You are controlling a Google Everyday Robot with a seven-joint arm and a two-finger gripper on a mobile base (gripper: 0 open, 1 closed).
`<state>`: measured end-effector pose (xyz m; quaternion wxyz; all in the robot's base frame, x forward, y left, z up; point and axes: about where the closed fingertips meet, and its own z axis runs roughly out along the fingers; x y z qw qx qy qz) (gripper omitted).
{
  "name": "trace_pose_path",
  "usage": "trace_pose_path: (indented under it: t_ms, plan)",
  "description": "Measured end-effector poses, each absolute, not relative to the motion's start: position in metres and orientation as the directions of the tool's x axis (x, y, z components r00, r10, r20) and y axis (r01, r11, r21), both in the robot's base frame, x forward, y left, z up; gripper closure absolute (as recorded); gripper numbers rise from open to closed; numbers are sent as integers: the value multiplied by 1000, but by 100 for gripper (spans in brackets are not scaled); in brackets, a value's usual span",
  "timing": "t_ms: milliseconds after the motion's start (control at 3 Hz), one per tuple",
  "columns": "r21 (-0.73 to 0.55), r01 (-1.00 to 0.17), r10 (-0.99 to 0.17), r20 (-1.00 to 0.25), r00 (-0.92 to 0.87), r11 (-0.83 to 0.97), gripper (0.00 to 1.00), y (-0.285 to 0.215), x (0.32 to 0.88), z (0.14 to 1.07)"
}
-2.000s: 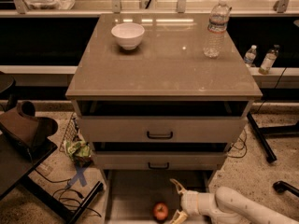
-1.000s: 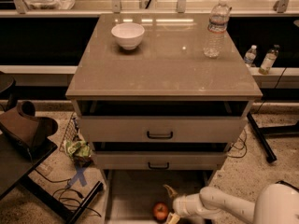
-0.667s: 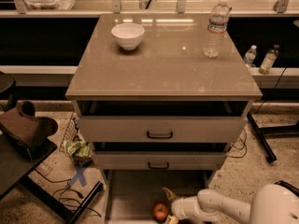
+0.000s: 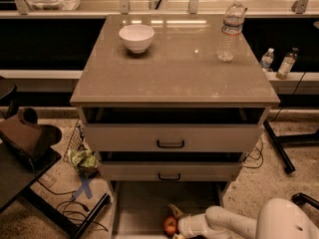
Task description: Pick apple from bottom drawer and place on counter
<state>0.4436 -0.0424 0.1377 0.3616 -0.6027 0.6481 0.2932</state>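
Bottom drawer (image 4: 144,203), a flat, plain tray, stands pulled out at 6 o'clock below the cabinet. The apple (image 4: 170,225), round and red-orange, rests on its floor near the front. The gripper (image 4: 175,224), on a smooth white arm entering from 4 o'clock, sits at the apple, jaws spread to either side of it, one above and one below. Glossy counter (image 4: 174,68) carries a white bowl (image 4: 136,37) at 11 o'clock and a clear plastic bottle (image 4: 232,30) at 1 o'clock.
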Motion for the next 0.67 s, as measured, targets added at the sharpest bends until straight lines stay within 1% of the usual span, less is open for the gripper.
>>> trace_pose_path:
  t_ms: [333, 667]
  plan:
    - [-41, -993, -574, -818, -33, 115, 17, -39, 449, 129]
    - [-37, -993, -573, -819, -36, 115, 41, -37, 449, 127]
